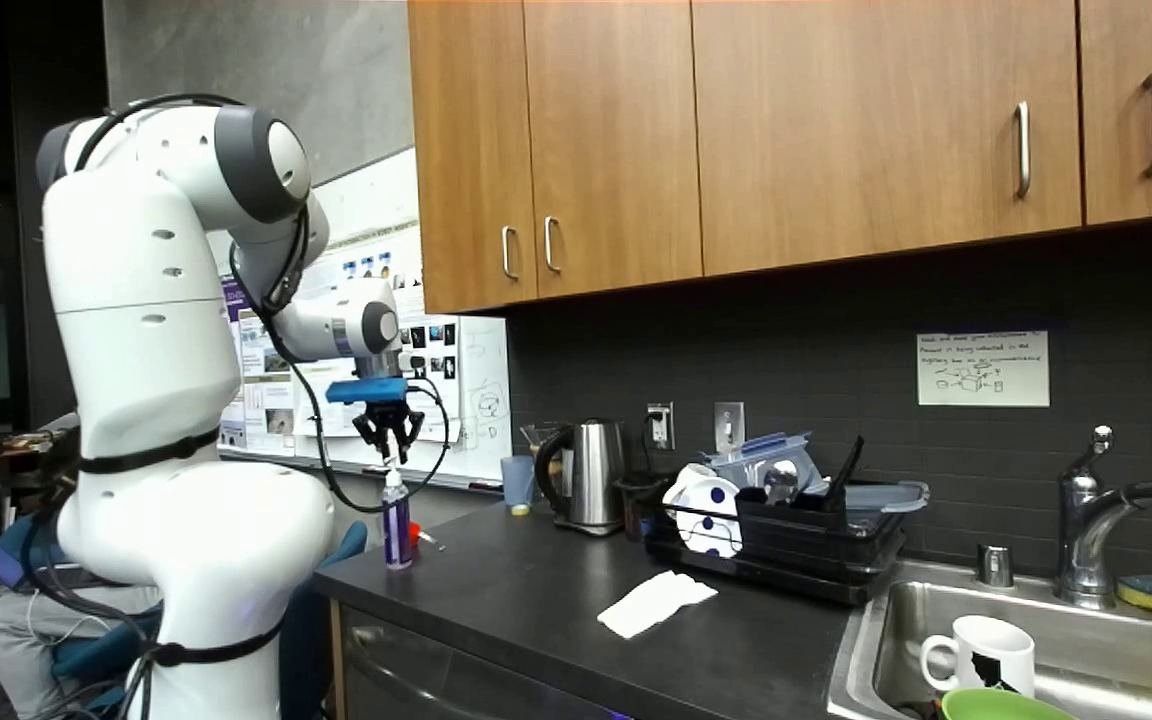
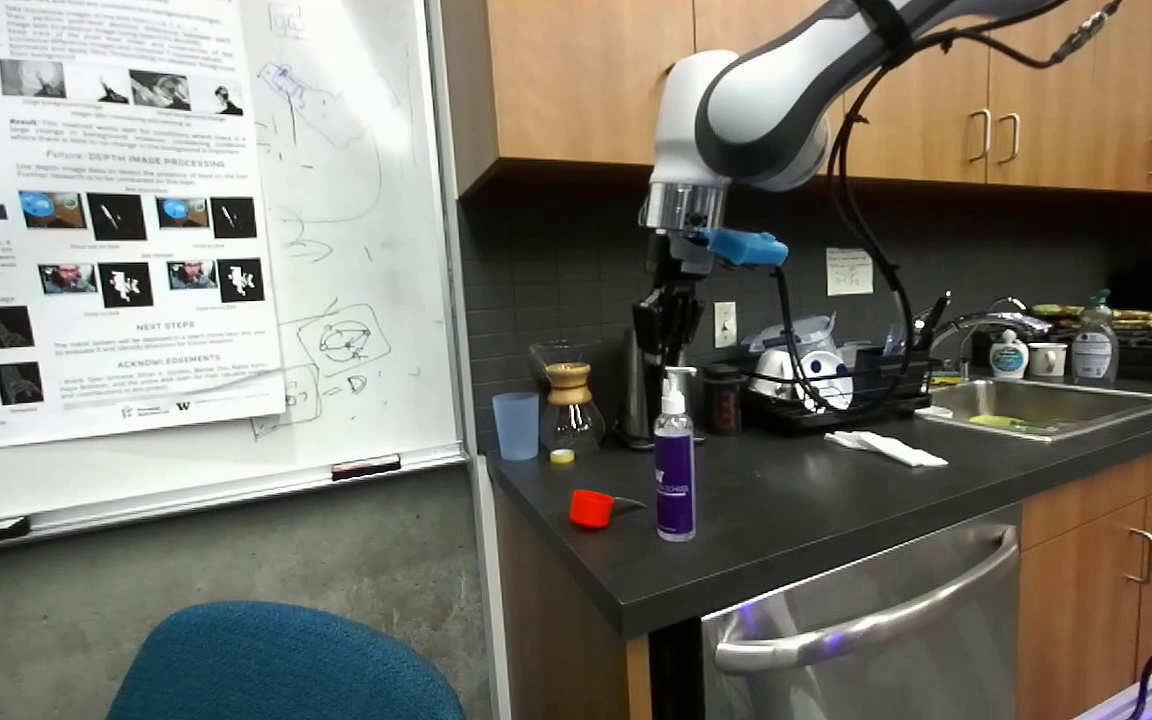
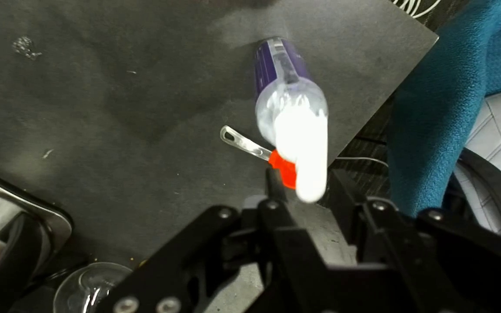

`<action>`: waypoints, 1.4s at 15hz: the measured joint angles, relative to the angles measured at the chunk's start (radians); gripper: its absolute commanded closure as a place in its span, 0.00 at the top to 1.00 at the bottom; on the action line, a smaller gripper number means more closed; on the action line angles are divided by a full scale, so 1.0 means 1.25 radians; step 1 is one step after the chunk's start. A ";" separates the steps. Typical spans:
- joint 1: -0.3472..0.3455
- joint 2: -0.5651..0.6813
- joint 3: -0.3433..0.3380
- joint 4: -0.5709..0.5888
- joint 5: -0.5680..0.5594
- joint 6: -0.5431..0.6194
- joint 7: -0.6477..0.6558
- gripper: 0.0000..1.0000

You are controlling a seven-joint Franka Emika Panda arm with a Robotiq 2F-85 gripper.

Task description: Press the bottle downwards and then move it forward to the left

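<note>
The purple-labelled bottle [image 2: 675, 480] stands upright on the dark counter [image 2: 796, 510], close to the counter's corner, with a white pump [image 2: 674, 392] on top. My gripper [image 3: 307, 178] points down over the top of the bottle. My fingers [image 3: 275, 187] are parted, and in the wrist view the pump's spout [image 3: 311, 184] shows in the gap between them; whether either finger touches it, I cannot tell. In an exterior view my arm [image 1: 141, 240] rises to the left of the bottle and bends over toward it.

Beside the bottle, apart from its base, lies a red measuring cup [image 2: 591, 509]; in the wrist view the pump covers part of it, while its metal handle [image 3: 248, 144] shows clearly. In an exterior view I see a blue cup [image 2: 516, 425], a yellow lid [image 2: 562, 456] and a glass coffee maker [image 2: 573, 422], all to the left of the bottle and beyond it.

In an exterior view a steel kettle [image 1: 598, 470] stands to the right of the bottle, well apart from it. Farther to the bottle's right come a white sheet [image 1: 656, 602] of cloth or paper, a black dish rack [image 1: 776, 565] loaded with dishes [image 1: 714, 515], and then the sink [image 1: 858, 650], with a white mug [image 1: 976, 650] in it. In an exterior view a dishwasher [image 2: 966, 640] sits below the bottle and to its right, and a teal chair [image 2: 281, 660] shows below it and to its left. A whiteboard [image 2: 366, 200] is left of the bottle too.
</note>
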 measured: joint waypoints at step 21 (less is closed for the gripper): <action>-0.082 -0.158 -0.023 -0.002 -0.044 -0.179 0.163 1.00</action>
